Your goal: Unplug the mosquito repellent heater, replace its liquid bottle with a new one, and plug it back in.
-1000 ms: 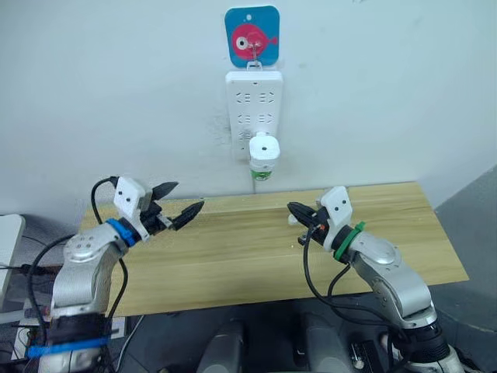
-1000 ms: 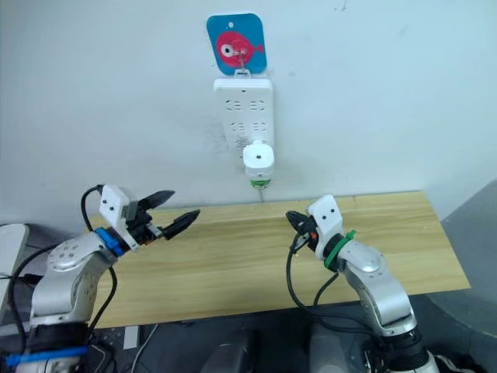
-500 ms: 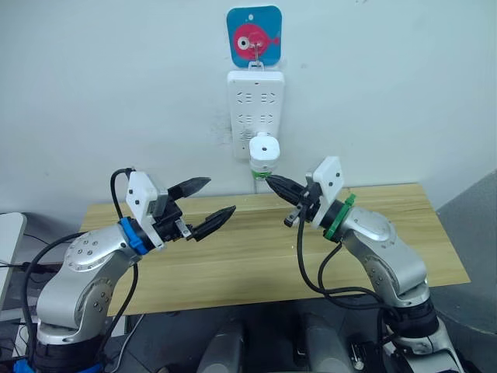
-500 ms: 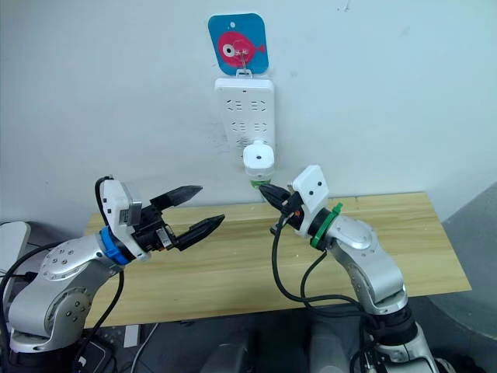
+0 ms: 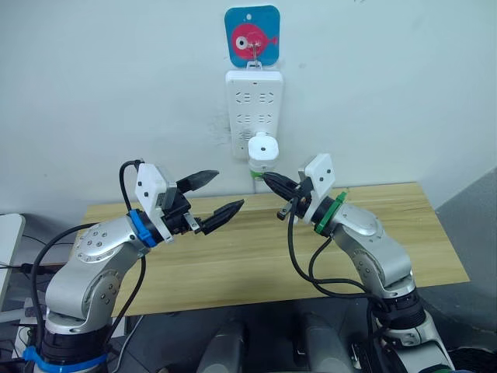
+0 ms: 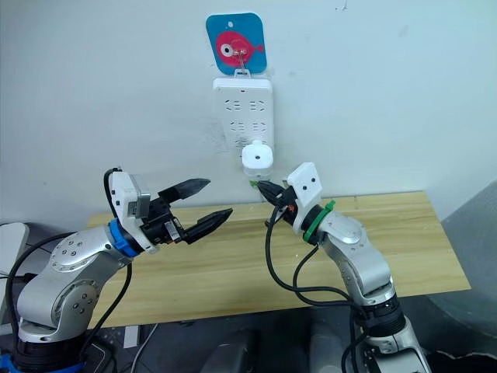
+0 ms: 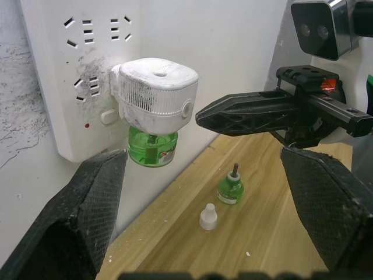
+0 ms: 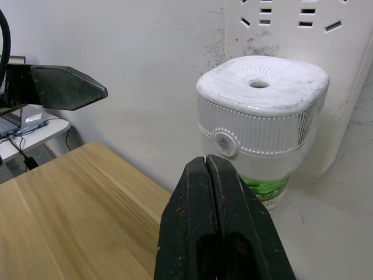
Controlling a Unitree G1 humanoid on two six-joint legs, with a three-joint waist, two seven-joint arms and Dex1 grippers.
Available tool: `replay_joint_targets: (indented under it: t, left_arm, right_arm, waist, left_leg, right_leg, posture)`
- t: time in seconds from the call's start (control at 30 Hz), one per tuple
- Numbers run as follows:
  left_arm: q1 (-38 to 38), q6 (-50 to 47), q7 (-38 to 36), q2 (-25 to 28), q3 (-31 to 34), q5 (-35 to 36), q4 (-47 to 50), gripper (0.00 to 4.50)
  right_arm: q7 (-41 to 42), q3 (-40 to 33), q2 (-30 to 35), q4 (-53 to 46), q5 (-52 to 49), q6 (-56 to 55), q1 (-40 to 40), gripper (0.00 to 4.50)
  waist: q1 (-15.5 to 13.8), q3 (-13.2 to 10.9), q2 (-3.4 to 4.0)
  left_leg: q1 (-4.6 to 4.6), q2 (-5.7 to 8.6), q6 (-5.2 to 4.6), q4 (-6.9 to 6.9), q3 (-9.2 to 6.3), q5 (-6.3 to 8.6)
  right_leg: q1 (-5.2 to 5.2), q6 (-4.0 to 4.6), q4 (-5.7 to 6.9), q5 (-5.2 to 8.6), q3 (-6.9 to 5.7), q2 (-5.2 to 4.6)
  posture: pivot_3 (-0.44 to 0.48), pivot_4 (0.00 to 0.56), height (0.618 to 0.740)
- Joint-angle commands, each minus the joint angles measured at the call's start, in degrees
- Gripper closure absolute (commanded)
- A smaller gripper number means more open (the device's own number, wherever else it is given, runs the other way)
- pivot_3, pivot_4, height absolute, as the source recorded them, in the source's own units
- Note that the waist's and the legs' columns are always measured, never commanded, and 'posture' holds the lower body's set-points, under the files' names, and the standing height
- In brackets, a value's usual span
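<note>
Left wrist view: mosquito repellent heater point(image 7: 154, 87) plugged into power strip point(image 7: 64, 70) on the wall, green bottle point(image 7: 151, 147) fitted beneath. Bare-wick green bottle point(image 7: 231, 188) and white cap point(image 7: 208, 216) stand on table point(image 7: 274, 233). My left gripper point(image 5: 220, 200): fingers spread. My right gripper point(image 8: 218, 192): fingers pressed together, just beside heater.

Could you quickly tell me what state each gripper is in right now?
Left gripper: open, holding nothing.
Right gripper: shut, holding nothing, close to the heater.
</note>
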State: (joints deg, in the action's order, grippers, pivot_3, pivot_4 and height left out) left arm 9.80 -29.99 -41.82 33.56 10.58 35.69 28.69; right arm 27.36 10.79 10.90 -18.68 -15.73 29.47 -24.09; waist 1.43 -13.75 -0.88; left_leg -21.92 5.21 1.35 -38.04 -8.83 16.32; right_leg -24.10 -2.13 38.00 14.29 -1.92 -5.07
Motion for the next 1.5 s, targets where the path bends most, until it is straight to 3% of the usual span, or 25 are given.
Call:
replay_joint_targets:
  t: [0.03,0.77,0.93,1.0,1.1,1.17,1.3,1.5]
  left_arm:
    - [0.6,0.9,0.1,0.1,0.3,0.7,0.9,0.00]
    - [2.2,0.3,0.5,0.2,0.5,1.1,0.3,0.00]
    - [2.4,0.1,0.9,0.0,0.5,1.4,0.3,0.00]
    - [1.4,-0.1,0.8,0.4,1.0,1.3,-0.2,0.00]
    - [-1.8,-0.8,0.1,1.7,3.4,1.5,-1.8,0.00]
    - [-4.7,-0.3,-1.0,3.0,5.4,1.0,-3.5,0.00]
    - [-9.9,0.5,-3.0,6.9,8.5,-0.9,-6.5,0.00]
    - [-13.9,3.1,-5.2,11.5,14.8,-3.0,-12.7,0.00]
  right_arm:
    - [0.0,-0.3,-0.3,-2.1,-0.5,-0.8,-1.2,4.49]
    - [-3.6,-1.2,-3.1,1.9,1.8,-2.3,-3.7,4.49]
    - [-6.8,-4.2,-4.5,2.1,1.8,-2.7,-4.3,4.49]
    - [-2.4,-3.5,-2.7,-1.3,-2.4,1.2,-2.6,4.49]
    - [9.5,0.0,6.8,-10.4,-9.2,6.1,2.7,4.49]
    - [13.3,-1.4,12.6,-13.8,-11.9,7.6,5.8,4.49]
    - [18.0,-7.8,22.1,-11.3,-11.7,4.3,10.5,3.57]
    - [23.2,-17.3,31.6,-0.3,-9.5,-3.3,13.4,1.29]
  waist:
    - [0.0,0.0,0.00]
    - [0.0,0.0,0.00]
    - [0.1,0.0,0.00]
    - [0.1,0.0,0.01]
    - [-0.1,0.0,0.00]
    - [0.0,0.0,0.00]
    - [0.1,0.0,0.00]
    - [-0.9,0.0,0.00]
  left_leg:
    - [0.00,0.00,0.00,0.00,0.00,0.00]
    - [0.02,-0.01,0.03,-0.01,-0.01,-0.03]
    - [0.03,-0.01,0.05,-0.01,-0.02,-0.05]
    - [0.02,-0.02,0.09,-0.01,-0.04,-0.08]
    - [0.00,0.00,0.08,0.00,-0.07,-0.09]
    - [-0.01,-0.01,0.03,0.01,-0.08,-0.06]
    - [-0.05,-0.05,-0.01,0.08,0.01,-0.04]
    - [-0.03,-0.06,-0.24,0.08,-0.02,0.10]
  right_leg:
    - [0.00,0.00,0.00,0.00,0.00,0.00]
    - [0.00,0.01,0.07,-0.01,-0.01,0.00]
    - [0.00,0.05,0.09,-0.03,-0.01,0.00]
    - [-0.01,0.13,0.09,-0.08,-0.03,0.01]
    - [0.02,0.14,0.02,-0.08,-0.06,0.01]
    - [0.03,0.09,-0.08,-0.05,-0.07,0.02]
    - [0.00,0.10,-0.16,-0.04,-0.06,0.01]
    - [0.04,0.10,-0.10,-0.03,-0.13,0.00]
  posture:
    - [0.020,0.225,0.740]
    - [0.018,0.229,0.740]
    - [0.012,0.233,0.740]
    - [0.008,0.233,0.740]
    - [0.008,0.233,0.740]
    - [0.006,0.235,0.740]
    - [0.028,0.232,0.740]
    - [0.048,0.226,0.740]
